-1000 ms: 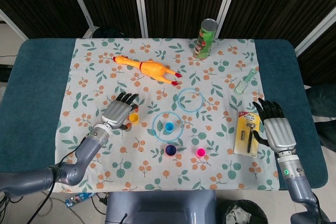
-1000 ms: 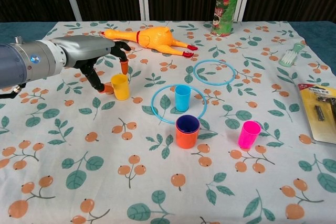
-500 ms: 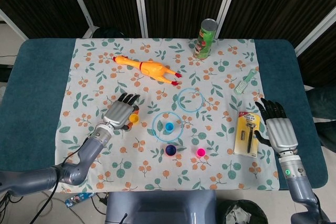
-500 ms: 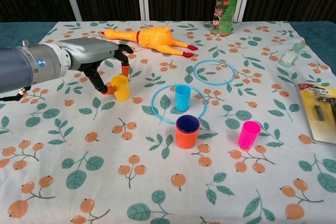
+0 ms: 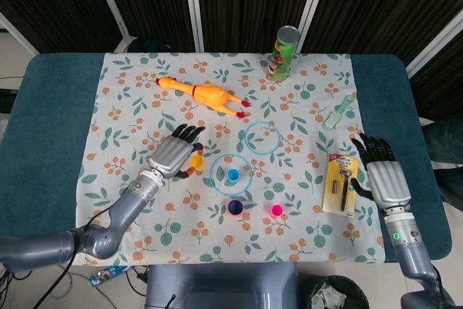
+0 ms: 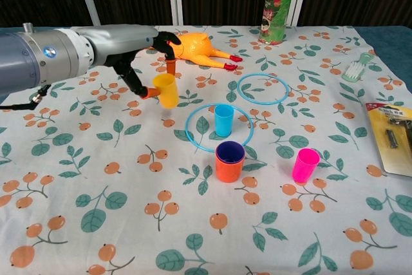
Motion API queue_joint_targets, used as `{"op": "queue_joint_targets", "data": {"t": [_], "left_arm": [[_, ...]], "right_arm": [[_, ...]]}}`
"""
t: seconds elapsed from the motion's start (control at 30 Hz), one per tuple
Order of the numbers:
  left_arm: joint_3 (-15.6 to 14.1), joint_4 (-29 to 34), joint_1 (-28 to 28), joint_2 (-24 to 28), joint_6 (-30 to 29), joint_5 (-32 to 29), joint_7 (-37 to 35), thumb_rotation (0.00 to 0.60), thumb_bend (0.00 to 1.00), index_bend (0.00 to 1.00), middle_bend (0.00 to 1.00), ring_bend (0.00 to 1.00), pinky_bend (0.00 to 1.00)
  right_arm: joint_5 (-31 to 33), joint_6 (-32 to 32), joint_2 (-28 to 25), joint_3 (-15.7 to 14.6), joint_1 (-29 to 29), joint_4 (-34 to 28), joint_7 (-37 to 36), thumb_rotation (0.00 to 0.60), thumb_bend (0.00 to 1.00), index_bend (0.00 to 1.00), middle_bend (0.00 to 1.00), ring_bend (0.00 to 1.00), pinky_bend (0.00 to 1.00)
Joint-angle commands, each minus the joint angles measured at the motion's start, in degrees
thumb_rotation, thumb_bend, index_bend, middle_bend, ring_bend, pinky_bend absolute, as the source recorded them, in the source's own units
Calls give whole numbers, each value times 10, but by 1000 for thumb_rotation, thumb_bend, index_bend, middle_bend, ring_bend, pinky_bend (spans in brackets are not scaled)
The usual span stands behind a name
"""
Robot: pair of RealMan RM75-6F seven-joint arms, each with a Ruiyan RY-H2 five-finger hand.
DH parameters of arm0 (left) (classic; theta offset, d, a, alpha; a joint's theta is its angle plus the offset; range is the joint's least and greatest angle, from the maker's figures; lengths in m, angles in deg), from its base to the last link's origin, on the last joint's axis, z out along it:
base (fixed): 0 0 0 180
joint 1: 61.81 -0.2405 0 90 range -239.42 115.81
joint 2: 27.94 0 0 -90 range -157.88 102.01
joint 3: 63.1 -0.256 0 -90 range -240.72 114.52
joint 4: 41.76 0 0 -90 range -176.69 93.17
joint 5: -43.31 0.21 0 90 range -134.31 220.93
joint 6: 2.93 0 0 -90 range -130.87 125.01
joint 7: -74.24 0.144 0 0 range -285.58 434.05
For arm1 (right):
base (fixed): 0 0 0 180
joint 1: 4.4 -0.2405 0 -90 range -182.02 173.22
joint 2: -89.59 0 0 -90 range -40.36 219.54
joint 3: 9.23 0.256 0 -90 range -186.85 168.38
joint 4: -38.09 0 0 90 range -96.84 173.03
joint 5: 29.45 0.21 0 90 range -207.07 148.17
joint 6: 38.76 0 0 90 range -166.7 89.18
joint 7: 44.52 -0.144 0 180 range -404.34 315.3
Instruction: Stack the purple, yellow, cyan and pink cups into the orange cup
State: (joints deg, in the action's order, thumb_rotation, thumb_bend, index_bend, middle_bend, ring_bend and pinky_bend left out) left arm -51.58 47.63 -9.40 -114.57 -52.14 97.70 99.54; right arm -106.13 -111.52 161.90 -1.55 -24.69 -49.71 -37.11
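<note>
Your left hand (image 6: 138,53) pinches the small yellow plastic cup (image 6: 166,90), tilted and lifted off the floral-cloth tabletop (image 6: 96,191). Ahead of you, the purple cup (image 6: 230,151) sits nested in the orange plastic cup (image 6: 228,170). The cyan cup (image 6: 224,120) stands inside a blue ring (image 6: 193,140); the pink cup (image 6: 304,165) stands apart at right.

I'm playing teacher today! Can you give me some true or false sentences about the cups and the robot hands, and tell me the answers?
1. The left hand holds the yellow cup. True.
2. The purple cup sits inside the orange cup. True.
3. The pink cup is inside the big blue ring. False: the cyan cup stands there; the pink cup stands outside it.
4. The right hand holds the pink cup. False: it holds nothing.
</note>
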Motion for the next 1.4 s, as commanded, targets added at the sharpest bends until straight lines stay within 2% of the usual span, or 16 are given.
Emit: {"op": "queue_joint_targets", "data": {"t": [0.03, 0.23, 0.43, 0.7, 0.9, 1.4], "left_arm": [[22, 74, 11, 35, 5, 6, -15, 600, 320, 458, 0, 0, 0], [32, 156, 34, 58, 29, 0, -20, 600, 319, 458, 0, 0, 0], [24, 183, 66, 52, 47, -34, -5, 600, 318, 458, 0, 0, 0], [-7, 157, 98, 16, 20, -62, 49, 600, 319, 459, 0, 0, 0], [-17, 136, 110, -7, 23, -66, 47, 600, 318, 459, 0, 0, 0], [-38, 134, 121, -8, 16, -73, 52, 600, 319, 459, 0, 0, 0]], "right_arm": [[0, 1, 2, 0, -1, -1, 3, 600, 411, 85, 0, 0, 61], [4, 3, 5, 3, -2, -3, 11, 600, 411, 85, 0, 0, 61], [5, 0, 4, 7, -1, -6, 12, 600, 411, 85, 0, 0, 61], [8, -1, 1, 9, 2, -3, 9, 600, 411, 87, 0, 0, 61], [8, -1, 2, 9, 3, 0, 9, 600, 411, 87, 0, 0, 61], [9, 1, 4, 8, 7, 7, 4, 600, 411, 93, 0, 0, 61]]}}
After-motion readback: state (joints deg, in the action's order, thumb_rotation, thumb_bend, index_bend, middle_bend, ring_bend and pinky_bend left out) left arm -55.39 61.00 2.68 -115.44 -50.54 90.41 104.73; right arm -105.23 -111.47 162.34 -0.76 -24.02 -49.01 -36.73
